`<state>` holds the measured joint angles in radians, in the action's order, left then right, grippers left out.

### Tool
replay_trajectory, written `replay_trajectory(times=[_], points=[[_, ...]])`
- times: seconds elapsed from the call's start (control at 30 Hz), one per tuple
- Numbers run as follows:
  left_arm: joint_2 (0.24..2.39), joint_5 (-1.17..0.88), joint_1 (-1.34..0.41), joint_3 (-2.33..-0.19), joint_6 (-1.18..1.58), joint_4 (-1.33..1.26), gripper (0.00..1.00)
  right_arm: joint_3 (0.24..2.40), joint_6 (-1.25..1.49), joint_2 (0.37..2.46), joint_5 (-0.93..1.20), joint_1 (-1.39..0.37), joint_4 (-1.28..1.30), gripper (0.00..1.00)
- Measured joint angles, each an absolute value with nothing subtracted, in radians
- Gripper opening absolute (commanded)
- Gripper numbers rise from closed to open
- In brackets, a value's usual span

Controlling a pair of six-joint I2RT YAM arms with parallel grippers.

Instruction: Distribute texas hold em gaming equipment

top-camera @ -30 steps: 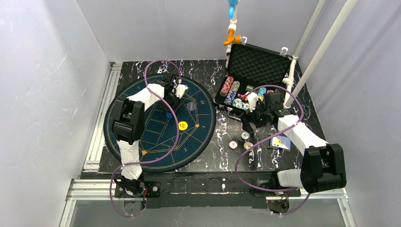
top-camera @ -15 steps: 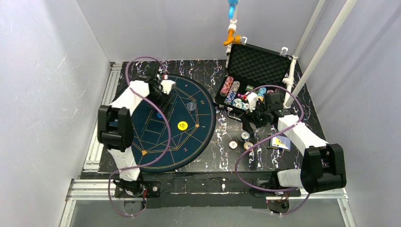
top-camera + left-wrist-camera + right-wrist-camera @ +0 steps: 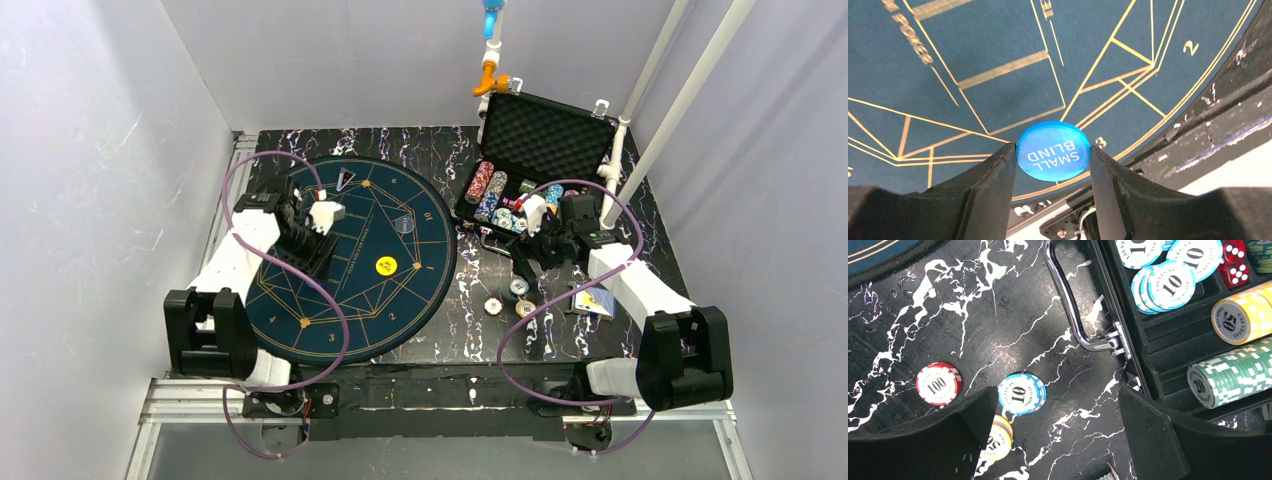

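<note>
Only the left wrist view shows the prize: a glossy, flat, round blue disc (image 3: 1053,157), lettered SMALL BLIND in white, is pinched by its rim between the two matte black fingers of the left claw (image 3: 1052,152), which is set roughly half open around it. Below the claw lies the cloth-like dark-blue mat (image 3: 998,75), ruled with gold lines and numerals. Whether the disc touches the mat cannot be told. From overhead the disc is hidden by the claw. A yellow disc (image 3: 386,266) is seen there instead, flat on the mat, well apart from the claw on its right.

Chip markings are given by the right wrist view alone. The right claw (image 3: 1058,407) is spread wide, with nothing gripped, over the black, white-veined counter (image 3: 998,315). Between its fingers lies a blue-and-white chip (image 3: 1021,393) marked 10. A red-and-white chip (image 3: 938,383) marked 100 lies just outside the mat-side finger, and a yellow chip (image 3: 998,437) marked 50 is partly covered by that finger. Past the other finger the black foam-lined case (image 3: 1158,340), with its chrome handle (image 3: 1073,305), is seen holding a ridged green stack (image 3: 1233,375), a yellow stack (image 3: 1248,315), loose blue chips and translucent red dice (image 3: 1235,260).

Blue-backed playing cards (image 3: 594,301) are shown only overhead, on the counter behind the right claw, beside its forearm.
</note>
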<state>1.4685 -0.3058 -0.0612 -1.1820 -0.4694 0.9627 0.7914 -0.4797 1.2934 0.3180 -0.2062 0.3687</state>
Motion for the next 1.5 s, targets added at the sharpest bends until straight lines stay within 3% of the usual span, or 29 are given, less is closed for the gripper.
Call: replay_trajectory(times=[0.43, 1.13, 1.5], points=[[1.368, -0.244, -0.015, -0.897, -0.558, 0.924, 0.22, 0.791, -0.480, 1.289, 0.326, -0.206, 0.369, 1.00], [1.323, -0.244, -0.235, -0.776, -0.530, 0.812, 0.25, 0.791, -0.480, 1.290, 0.328, -0.206, 0.369, 1.00], [1.367, -0.220, -0.268, -0.769, -0.504, 0.752, 0.27, 0.791, -0.483, 1.292, 0.327, -0.206, 0.369, 1.00]])
